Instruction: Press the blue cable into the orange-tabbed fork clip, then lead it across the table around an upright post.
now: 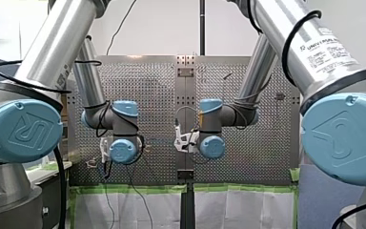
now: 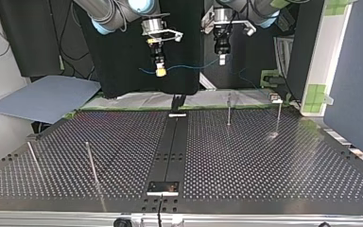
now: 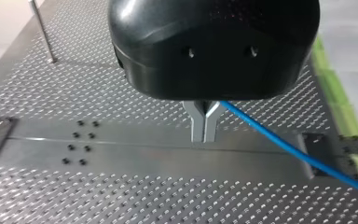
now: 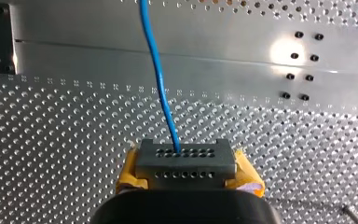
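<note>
Progress looks nil, as far as I can judge: the blue cable (image 2: 189, 66) hangs in the air between both grippers, over the bench (image 2: 264, 165) toward its edge nearest the arms. It touches no post (image 2: 229, 109), and no fork clip shows. Seating and routing both remain. My right gripper (image 4: 185, 161) clamps the cable in yellow-padded fingers. My left gripper (image 3: 204, 126) pinches its metal fingers together, the cable leaving at their root. The cable looks thin, smooth and slightly slack.

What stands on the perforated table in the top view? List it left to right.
Leaning thin metal post → second thin metal post → black centre strip → far metal post → rightmost metal post.
</note>
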